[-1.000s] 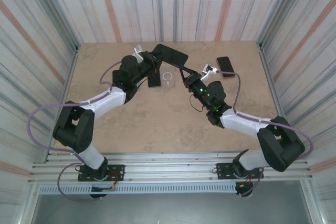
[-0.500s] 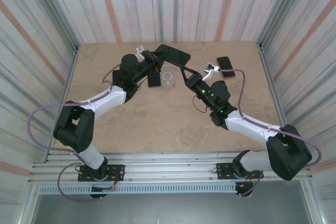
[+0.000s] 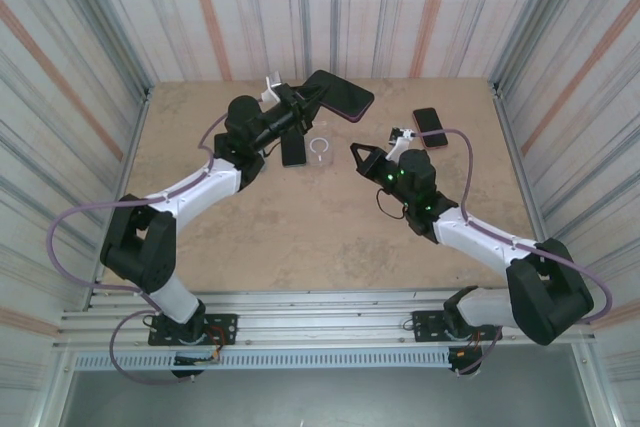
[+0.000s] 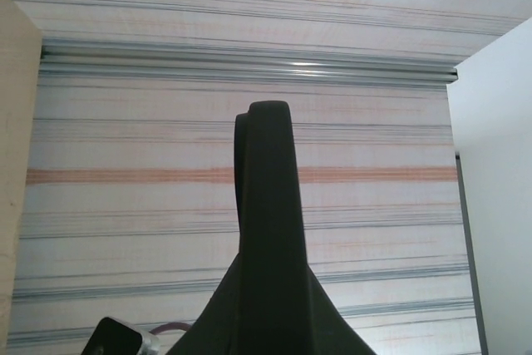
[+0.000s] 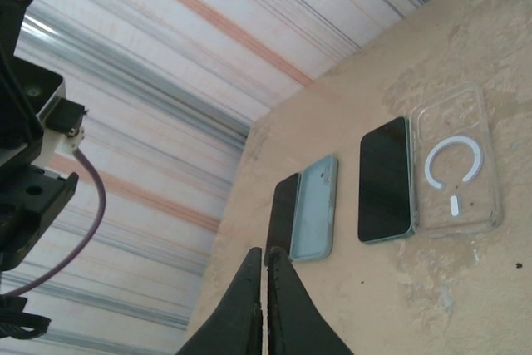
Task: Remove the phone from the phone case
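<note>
A moment ago both claws were up at the phone (image 3: pixel 340 94), one on each side. Now the right claw (image 3: pixel 357 151) has pulled back and come down lower, away from the phone. Its two fingers are pressed together with nothing between them, as its own camera shows (image 5: pixel 264 284). The left claw (image 3: pixel 306 99) is pinching the phone by one end and has lifted it a bit higher and farther back, up in the air over the far side of the table (image 3: pixel 300 237). In the left wrist view the phone (image 4: pixel 268 205) is seen edge on, and I cannot tell if the phone case is on it or off. A clear case (image 3: pixel 319 150) lies flat on the table below. I think the right claw lost its hold or gave up a pull, so it may need to come back and try again.
</note>
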You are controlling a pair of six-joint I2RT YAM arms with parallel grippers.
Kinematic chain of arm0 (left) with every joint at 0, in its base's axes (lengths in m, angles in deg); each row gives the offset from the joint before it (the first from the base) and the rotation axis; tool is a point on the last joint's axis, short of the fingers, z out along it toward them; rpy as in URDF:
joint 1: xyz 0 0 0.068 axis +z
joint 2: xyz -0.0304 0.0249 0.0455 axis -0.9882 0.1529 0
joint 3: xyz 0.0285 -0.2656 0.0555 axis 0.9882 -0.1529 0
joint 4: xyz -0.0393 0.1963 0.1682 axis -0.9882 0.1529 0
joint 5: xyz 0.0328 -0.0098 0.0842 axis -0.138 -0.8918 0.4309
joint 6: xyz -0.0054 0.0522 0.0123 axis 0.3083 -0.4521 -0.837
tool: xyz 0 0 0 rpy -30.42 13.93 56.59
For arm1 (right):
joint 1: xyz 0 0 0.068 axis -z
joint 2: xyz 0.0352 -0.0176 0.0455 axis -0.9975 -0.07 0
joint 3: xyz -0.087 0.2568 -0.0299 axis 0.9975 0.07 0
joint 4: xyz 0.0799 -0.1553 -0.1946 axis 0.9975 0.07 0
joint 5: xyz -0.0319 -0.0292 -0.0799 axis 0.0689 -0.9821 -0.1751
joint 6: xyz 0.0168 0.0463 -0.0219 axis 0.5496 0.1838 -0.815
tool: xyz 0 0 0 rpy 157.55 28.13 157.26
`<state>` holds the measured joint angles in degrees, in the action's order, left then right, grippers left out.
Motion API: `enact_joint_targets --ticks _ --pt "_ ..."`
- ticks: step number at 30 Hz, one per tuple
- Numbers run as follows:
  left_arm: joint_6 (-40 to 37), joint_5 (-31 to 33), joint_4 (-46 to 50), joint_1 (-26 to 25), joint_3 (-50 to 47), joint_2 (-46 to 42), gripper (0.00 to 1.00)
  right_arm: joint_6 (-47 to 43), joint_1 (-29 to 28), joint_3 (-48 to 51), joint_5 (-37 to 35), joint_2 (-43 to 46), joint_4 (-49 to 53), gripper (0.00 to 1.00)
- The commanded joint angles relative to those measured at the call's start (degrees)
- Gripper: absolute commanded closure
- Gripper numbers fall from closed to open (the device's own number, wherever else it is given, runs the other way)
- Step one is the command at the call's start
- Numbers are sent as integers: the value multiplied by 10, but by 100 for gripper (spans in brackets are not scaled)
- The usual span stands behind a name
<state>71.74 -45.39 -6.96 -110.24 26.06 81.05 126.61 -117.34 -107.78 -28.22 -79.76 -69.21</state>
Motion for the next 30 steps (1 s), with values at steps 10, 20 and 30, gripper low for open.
enact_joint_targets --ticks 10,20,30 --pt "-123 -104 16 50 45 0 100 -21 86 -33 191 37 -39 61" --pt "-319 -275 72 85 111 12 100 -3 143 -80 267 43 -35 48" --pt "-481 -416 164 99 180 25 100 -27 167 -160 470 -26 -43 48"
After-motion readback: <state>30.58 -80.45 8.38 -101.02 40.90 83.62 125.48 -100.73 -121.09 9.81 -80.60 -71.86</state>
